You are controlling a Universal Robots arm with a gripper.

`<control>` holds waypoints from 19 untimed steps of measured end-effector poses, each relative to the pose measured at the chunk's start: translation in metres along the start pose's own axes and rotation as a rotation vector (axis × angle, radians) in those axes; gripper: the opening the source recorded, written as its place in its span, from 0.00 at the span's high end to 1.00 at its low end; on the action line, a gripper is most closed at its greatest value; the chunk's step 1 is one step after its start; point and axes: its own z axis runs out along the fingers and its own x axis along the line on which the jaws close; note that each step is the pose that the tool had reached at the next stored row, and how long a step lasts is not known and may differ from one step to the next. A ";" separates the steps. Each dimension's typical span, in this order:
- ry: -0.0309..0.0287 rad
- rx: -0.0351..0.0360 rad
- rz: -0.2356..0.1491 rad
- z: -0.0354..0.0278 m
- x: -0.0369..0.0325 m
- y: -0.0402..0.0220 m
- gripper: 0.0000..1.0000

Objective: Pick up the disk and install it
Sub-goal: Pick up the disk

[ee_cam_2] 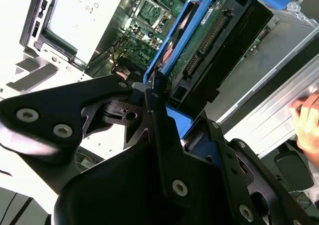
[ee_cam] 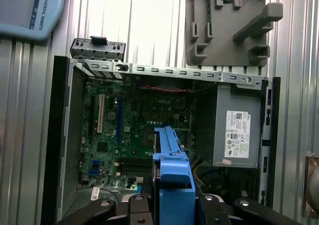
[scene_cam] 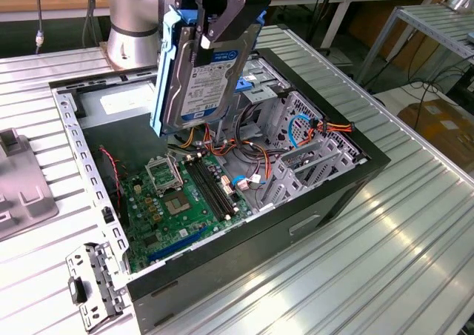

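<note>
my gripper [scene_cam: 209, 30] is clenched on the disk [scene_cam: 194, 83], its black fingers pinching the upper end so the drive hangs on edge, label face out, above the open computer case [scene_cam: 311, 216]. i judge the upright hold is meant to leave the long body free to go down into a bay rather than lie flat over the motherboard [scene_cam: 181, 201]. the disk touches no surface and sits over the case's middle, near the perforated metal drive cage [scene_cam: 315, 153] with its orange and blue cables. it is a flat silver-black slab with a white printed label and smooth blue plastic rails along its sides. in the first wrist view the disk [ee_cam: 172, 185] shows edge-on as a blue rail reaching toward the motherboard [ee_cam: 124, 125], with the grey power supply [ee_cam: 237, 130] off to one side. the case lies on a ribbed aluminium table [scene_cam: 385, 276].
</note>
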 end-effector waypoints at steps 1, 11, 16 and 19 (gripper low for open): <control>0.0000 0.0000 0.000 -0.0001 0.0012 -0.0004 0.63; 0.0000 0.0000 0.000 -0.0010 0.0116 -0.0036 0.63; 0.0000 0.0000 0.000 -0.0016 0.0183 -0.0048 0.63; 0.0000 0.0000 0.000 -0.0020 0.0228 -0.0057 0.63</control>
